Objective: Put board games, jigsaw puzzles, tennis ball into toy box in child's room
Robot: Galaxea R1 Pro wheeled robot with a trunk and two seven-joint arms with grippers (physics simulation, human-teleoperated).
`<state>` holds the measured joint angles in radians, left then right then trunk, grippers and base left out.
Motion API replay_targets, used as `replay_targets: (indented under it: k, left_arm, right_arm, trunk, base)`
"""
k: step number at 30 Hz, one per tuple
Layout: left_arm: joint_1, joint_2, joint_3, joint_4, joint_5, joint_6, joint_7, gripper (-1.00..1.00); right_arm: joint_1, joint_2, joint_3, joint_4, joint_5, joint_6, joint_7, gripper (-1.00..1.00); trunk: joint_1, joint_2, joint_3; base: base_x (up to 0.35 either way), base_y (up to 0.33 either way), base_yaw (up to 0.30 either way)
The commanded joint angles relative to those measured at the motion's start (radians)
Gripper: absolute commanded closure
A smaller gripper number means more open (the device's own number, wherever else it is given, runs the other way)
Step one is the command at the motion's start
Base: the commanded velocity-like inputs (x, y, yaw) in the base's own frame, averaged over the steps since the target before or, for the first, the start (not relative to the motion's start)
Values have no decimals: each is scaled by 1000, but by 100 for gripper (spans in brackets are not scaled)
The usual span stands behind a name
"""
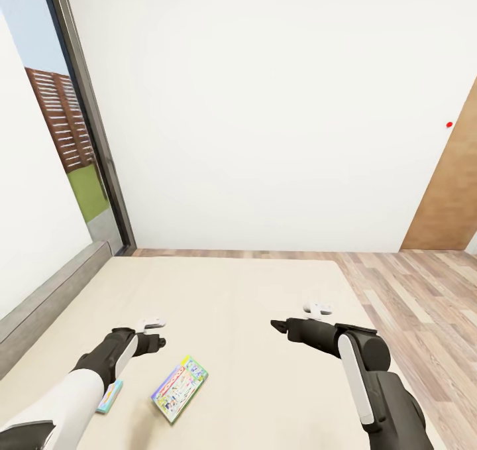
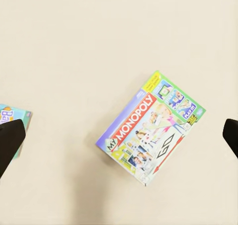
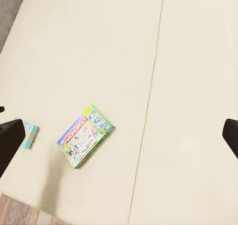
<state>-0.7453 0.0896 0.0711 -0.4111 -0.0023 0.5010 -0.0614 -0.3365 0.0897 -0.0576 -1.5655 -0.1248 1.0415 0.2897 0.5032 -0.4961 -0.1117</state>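
The white-green board game (image 1: 179, 388) is lying diagonally on the bed (image 1: 252, 291) at lower left; your left end effector (image 1: 156, 342), fingers apart, is hovering nearer than the right end effector (image 1: 279, 326), also apart.

Both arms reach forward low in the head view. The left gripper (image 1: 154, 344) sits lower left, the right gripper (image 1: 281, 326) right of centre. In each wrist view, dark fingers (image 2: 10, 140) stand wide apart, holding nothing.
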Motion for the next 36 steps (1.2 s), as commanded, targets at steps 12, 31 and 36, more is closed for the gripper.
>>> replay_targets:
  k: [12, 31, 36]
  left_arm:
    - [0, -2, 5, -2, -1, 2, -7, -100]
    - [-1, -1, 9, -10, 2, 5, -8, -100]
    - [-14, 1, 11, -29, 7, 33, -9, -100]
  right_arm:
    - [-1, 1, -3, -1, -7, 6, -2, -100]
    - [-104, 0, -73, 179, 6, 6, -10, -100]
    - [-110, -15, -79, 191, 6, 6, -9, -100]
  trunk:
    - [1, -2, -2]
    - [1, -2, -29]
    - [1, -2, -37]
  base:
    - [0, 0, 0]
    - [0, 0, 0]
    - [0, 0, 0]
